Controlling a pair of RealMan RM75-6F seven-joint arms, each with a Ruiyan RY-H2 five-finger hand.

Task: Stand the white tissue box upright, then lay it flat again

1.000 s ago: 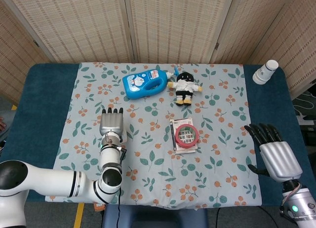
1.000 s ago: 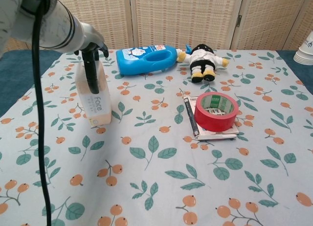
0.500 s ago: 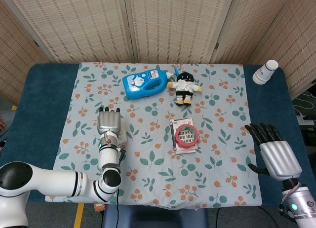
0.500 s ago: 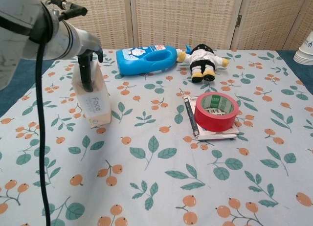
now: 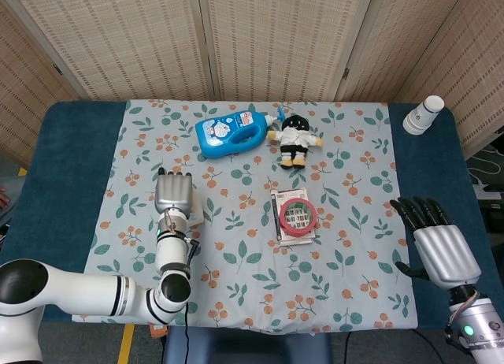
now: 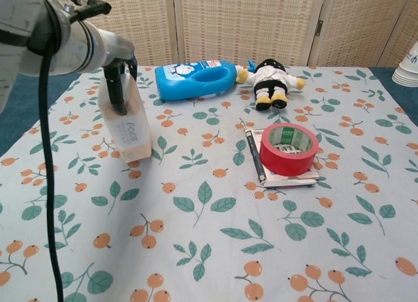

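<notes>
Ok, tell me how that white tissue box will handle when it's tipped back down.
The white tissue box looks like a soft pack, so it probably gives under the left hand. Standing tall and narrow, already tilted, it likely topples easily. Probably light for its size.

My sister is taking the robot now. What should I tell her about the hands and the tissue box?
Left hand: grips the top of the white tissue box, fingers down its side.
Right hand: open, holding nothing, over the blue table edge on the right.
Tissue box: on the flowered cloth, left of the blue bottle, on end but leaning.
Done: box is up off its flat side.
Left: whether it has stood fully upright already cannot be told; it must end up lying flat, then let go.
</notes>
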